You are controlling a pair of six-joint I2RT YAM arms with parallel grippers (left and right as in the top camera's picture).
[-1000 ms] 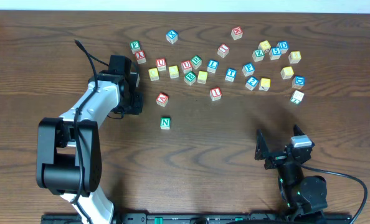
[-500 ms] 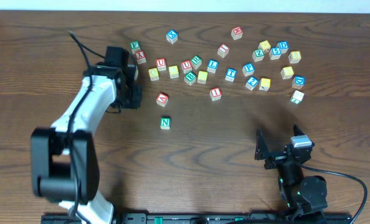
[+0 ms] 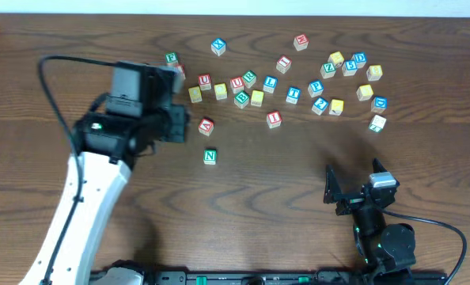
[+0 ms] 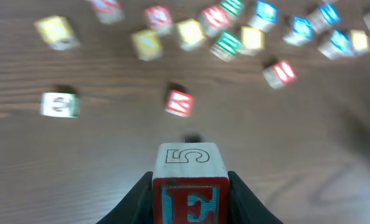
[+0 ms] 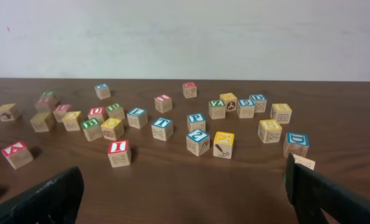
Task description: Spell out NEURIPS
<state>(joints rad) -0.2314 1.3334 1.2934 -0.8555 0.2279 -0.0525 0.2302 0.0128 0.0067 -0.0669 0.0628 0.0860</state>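
Left tool [image 4: 190,200] pinching E cube [image 4: 189,179], 1 finger on each side, cube upright and held above the desk [image 3: 259,214]. E cube is pale wood: the side facing the wrist camera has a blue E in a red frame, and the top face has an outlined 5. In overhead the left tool [image 3: 177,124] is left of centre, just left of the red A cube [image 3: 206,125]; the held cube is hard to make out from there.

N cube [image 3: 210,156] has a green frame, sits alone on the desk, near side of the A cube and apart from the rest.

The other letters are in a loose scatter of cubes [image 3: 298,79] across the far side:
- red U cube [image 3: 204,80] at its left part
- red I cube [image 3: 274,118] on its near edge, standing a bit apart
- blue P cube [image 3: 315,88] further right
- several yellow-faced cubes mixed in, 1 yellow cube [image 3: 257,97] mid-row

Left wrist view blurred, so letters there are mostly unreadable.

Right tool [image 3: 355,187] has its fingers spread wide with nothing between them, near right of the desk, well apart from all cubes
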